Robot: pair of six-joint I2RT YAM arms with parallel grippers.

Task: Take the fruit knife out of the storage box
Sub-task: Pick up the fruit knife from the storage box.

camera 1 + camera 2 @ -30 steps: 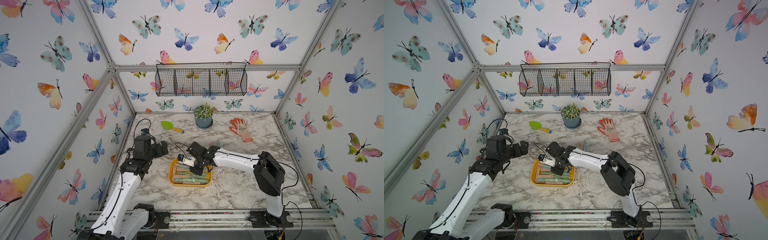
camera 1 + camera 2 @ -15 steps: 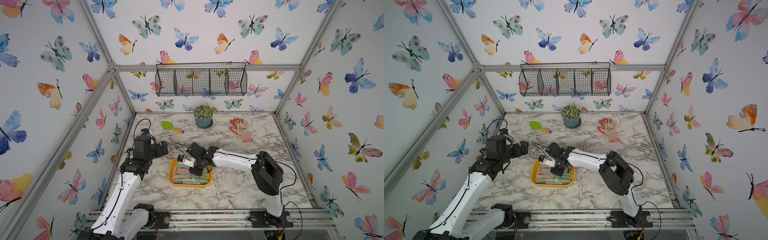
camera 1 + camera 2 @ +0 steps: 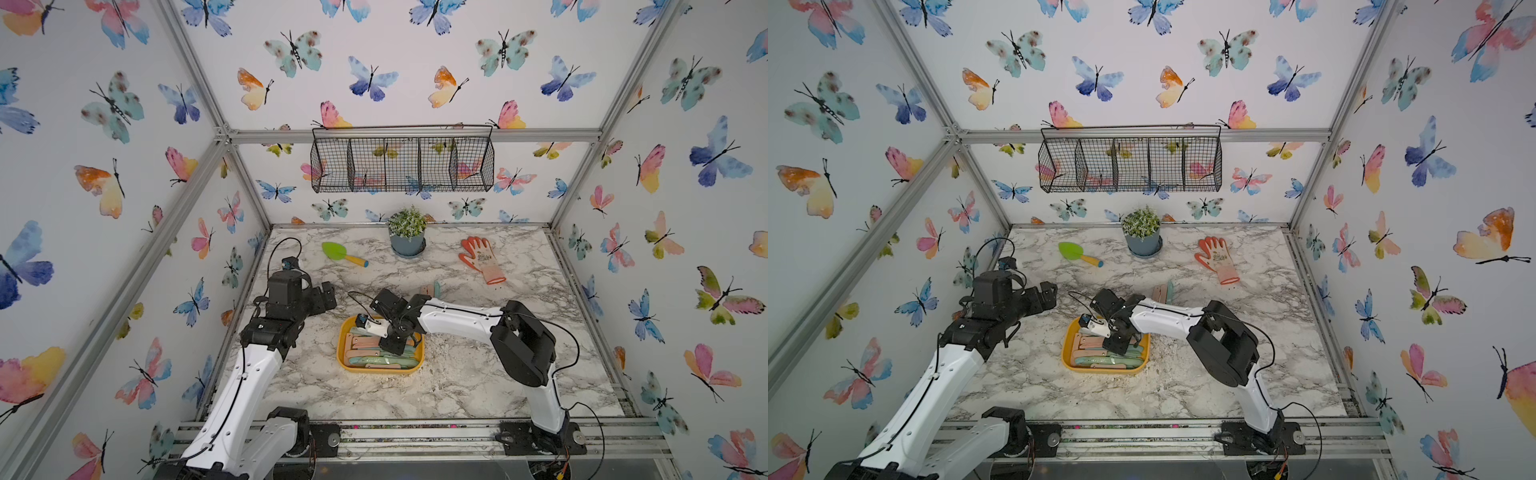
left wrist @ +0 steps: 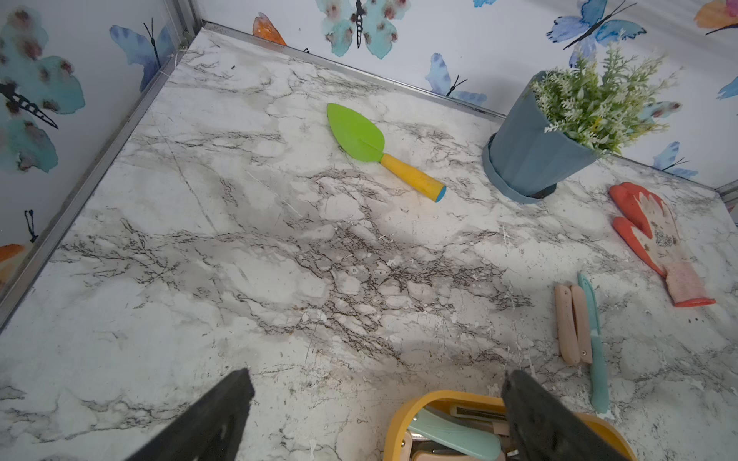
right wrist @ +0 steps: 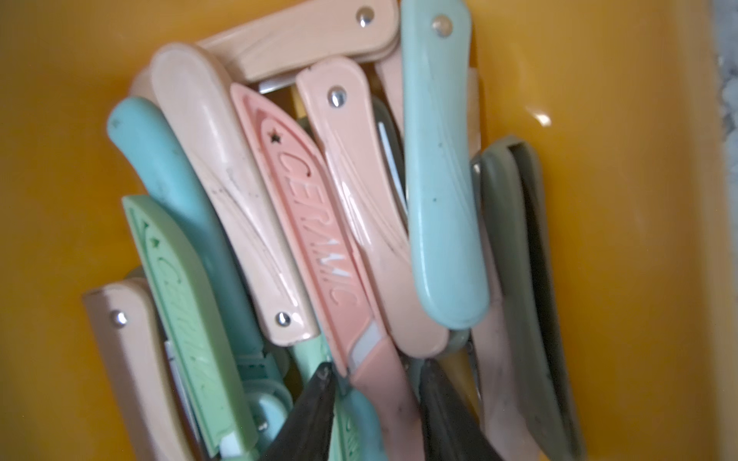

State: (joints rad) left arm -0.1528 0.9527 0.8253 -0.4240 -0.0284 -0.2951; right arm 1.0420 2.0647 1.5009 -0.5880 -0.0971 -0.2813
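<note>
The yellow-orange storage box [image 3: 380,370] [image 3: 1100,370] sits mid-table, holding several pastel fruit knives. My right gripper [image 3: 392,345] [image 3: 1115,343] reaches down into it. In the right wrist view its jaws [image 5: 375,375] stand a little apart on either side of the handle of a pink fruit knife [image 5: 319,239] marked CERAMIC; the box floor [image 5: 599,199] surrounds the pile. My left gripper [image 3: 328,293] [image 4: 377,387] hovers open and empty to the left of the box's rim [image 4: 403,419]. Three more knives [image 3: 430,289] [image 4: 575,323] lie on the table beyond the box.
At the back stand a potted plant [image 3: 407,237], a green trowel [image 3: 343,253] and an orange glove [image 3: 482,259]. A black wire basket [image 3: 401,164] hangs on the rear wall. Aluminium frame rails border the marble table [image 3: 374,399].
The right gripper's jaws have parted a little over the knives in the box. The left arm has stayed where it was.
</note>
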